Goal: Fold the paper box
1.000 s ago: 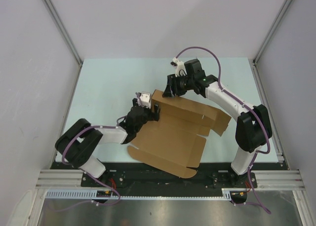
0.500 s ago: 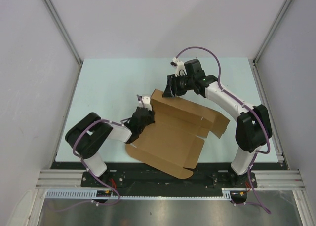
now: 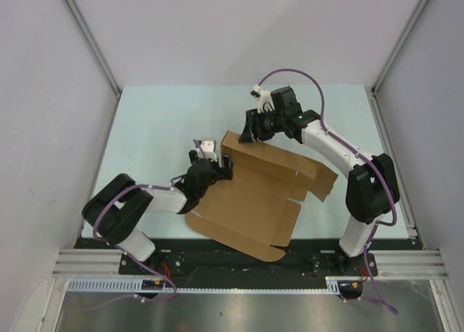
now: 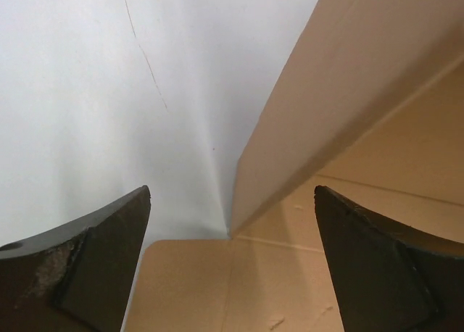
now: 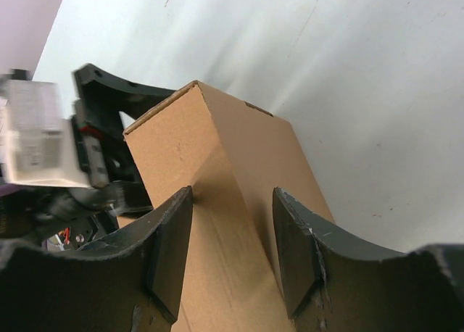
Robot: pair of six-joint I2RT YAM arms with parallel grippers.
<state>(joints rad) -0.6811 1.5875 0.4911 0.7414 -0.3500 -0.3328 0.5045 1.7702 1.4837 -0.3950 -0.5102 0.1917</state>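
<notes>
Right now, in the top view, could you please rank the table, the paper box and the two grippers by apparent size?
1. table
2. paper box
3. left gripper and right gripper: they look alike, so I would not rank them.

paper box (image 3: 250,201) wall blocks left claw (image 4: 232,191); room leftward over table (image 3: 159,122).

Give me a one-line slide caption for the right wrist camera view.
Right gripper pinches the upright folded wall of the brown paper box over the pale table.
</notes>
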